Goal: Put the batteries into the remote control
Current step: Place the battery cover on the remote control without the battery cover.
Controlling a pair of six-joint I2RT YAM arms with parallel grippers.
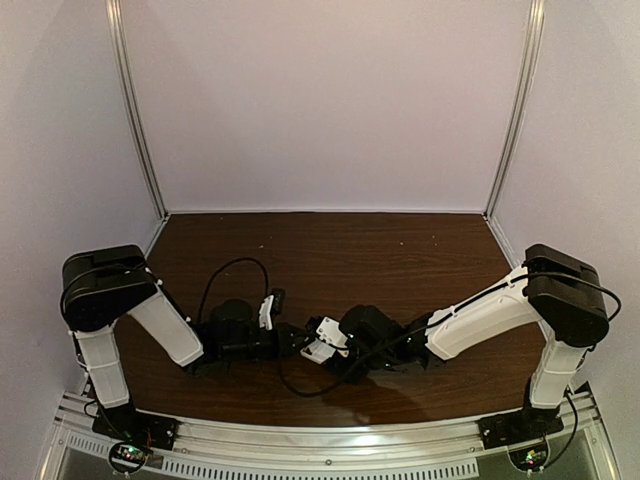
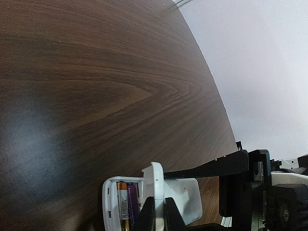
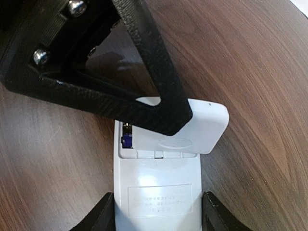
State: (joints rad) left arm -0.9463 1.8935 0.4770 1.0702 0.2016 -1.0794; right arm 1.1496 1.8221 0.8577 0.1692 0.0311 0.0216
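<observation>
The fingers (image 2: 148, 217) of the left gripper (image 2: 159, 204) are clenched on the thin raised edge of the white battery cover (image 2: 185, 195). The cover lies tilted over the open compartment and is not seated in it. In this compartment lie the batteries (image 2: 127, 208) side by side, one gold-brown and one purple.

The right gripper (image 3: 158, 197) grasps the remote control (image 3: 156, 175), with one black finger on each long side. The remote control lies with its plain back upward. In the right wrist view only a small blue part of one battery shows beside the cover.

Both grippers meet low over the bench (image 1: 350, 250), close to its near edge and about midway between its left and right edges.
</observation>
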